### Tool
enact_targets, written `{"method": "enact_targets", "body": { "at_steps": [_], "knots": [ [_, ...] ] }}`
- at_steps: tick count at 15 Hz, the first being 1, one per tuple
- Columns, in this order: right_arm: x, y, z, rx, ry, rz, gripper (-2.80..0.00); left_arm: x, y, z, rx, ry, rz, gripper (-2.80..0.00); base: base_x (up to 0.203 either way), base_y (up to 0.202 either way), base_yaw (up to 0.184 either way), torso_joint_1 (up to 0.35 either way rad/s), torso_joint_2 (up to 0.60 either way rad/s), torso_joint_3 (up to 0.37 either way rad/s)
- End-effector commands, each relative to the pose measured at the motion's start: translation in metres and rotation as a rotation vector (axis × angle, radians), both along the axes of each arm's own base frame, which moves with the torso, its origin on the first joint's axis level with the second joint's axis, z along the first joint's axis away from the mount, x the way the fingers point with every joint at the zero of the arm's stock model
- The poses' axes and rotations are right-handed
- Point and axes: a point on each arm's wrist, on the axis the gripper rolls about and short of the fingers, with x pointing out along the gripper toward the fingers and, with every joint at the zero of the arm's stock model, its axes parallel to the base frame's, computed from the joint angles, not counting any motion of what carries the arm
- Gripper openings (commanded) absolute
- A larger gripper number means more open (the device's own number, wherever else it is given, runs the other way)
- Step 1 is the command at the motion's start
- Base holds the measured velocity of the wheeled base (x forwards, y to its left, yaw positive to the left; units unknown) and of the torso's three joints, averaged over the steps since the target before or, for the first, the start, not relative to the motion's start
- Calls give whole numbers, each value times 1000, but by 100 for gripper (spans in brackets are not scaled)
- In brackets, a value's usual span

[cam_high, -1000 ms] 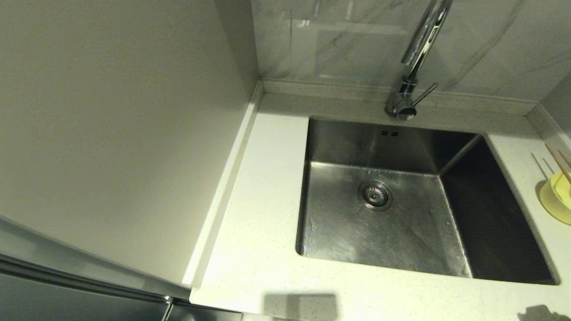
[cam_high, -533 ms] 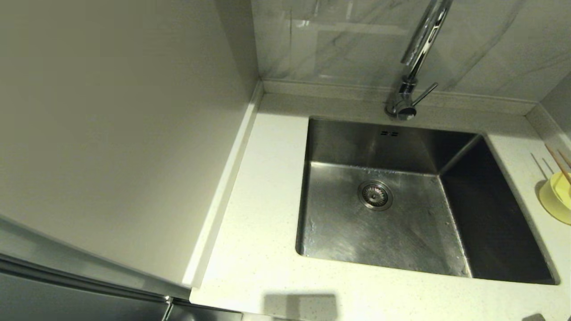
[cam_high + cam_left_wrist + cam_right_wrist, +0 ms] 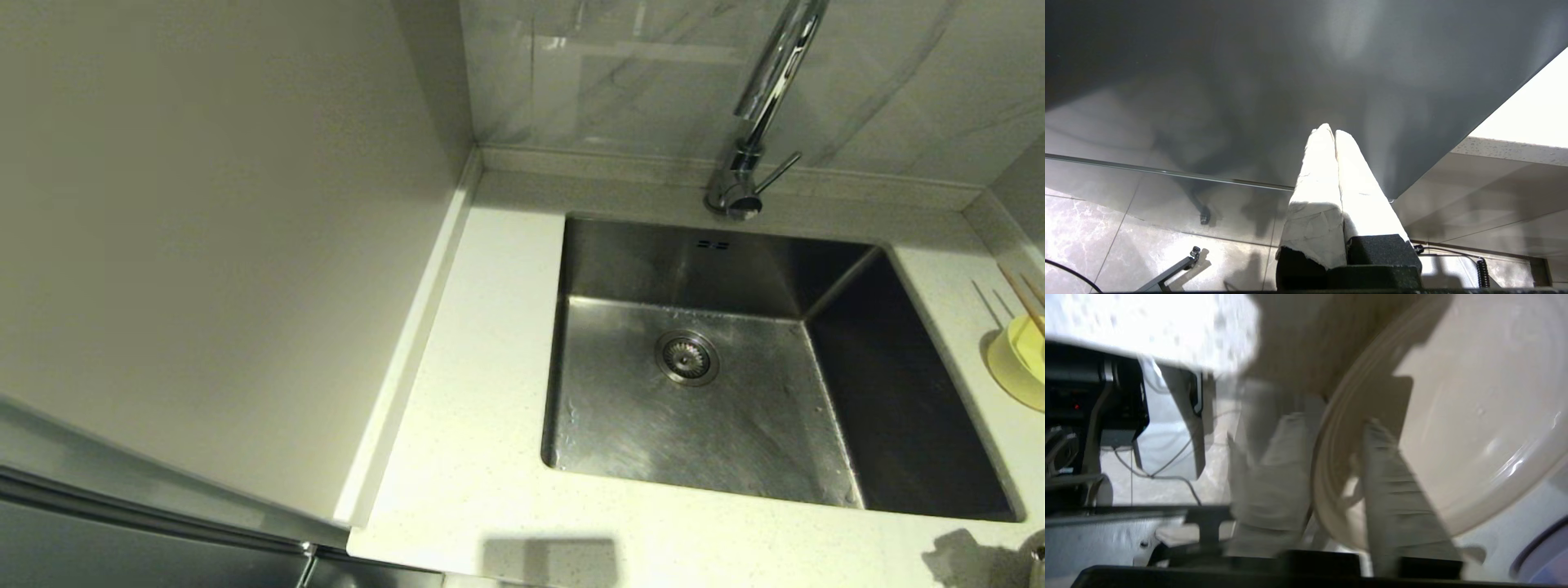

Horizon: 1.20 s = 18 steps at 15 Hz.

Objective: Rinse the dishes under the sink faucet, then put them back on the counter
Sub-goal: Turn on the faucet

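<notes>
The sink (image 3: 735,367) fills the centre-right of the frame, sunk into the counter (image 3: 482,392). The faucet (image 3: 759,114) stands behind it at top centre. The bowl (image 3: 1020,363) sits on the counter at the right edge, chopsticks (image 3: 1024,302) resting in it.

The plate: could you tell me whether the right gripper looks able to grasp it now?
Probably yes: the right gripper already straddles the plate's rim, one finger either side, with nothing between.

A kitchen: a steel sink (image 3: 735,367) sunk into a speckled stone bench (image 3: 473,408), chrome faucet (image 3: 755,122) behind it, marble wall tiles (image 3: 637,73) above.
</notes>
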Motion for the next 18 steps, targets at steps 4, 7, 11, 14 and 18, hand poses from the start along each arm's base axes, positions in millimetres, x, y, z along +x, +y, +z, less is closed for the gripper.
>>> {"method": "enact_targets", "body": {
  "at_steps": [4,7,11,14,18],
  "knots": [
    [16,-1,4,-17,-74,24,0,0,0,0,-1,-2,1,-280,0,0,0,0,0,0],
    [10,0,10,-24,-135,32,0,0,0,0,-1,-2,1,-280,0,0,0,0,0,0],
    [0,11,20,-24,-230,203,0,0,0,0,-1,-2,1,-280,0,0,0,0,0,0],
    [6,24,46,-47,-343,379,0,0,0,0,-1,-2,1,-280,0,0,0,0,0,0],
    [63,34,87,-46,-447,413,-280,0,0,0,-1,-2,1,-280,0,0,0,0,0,0]
  ]
}}
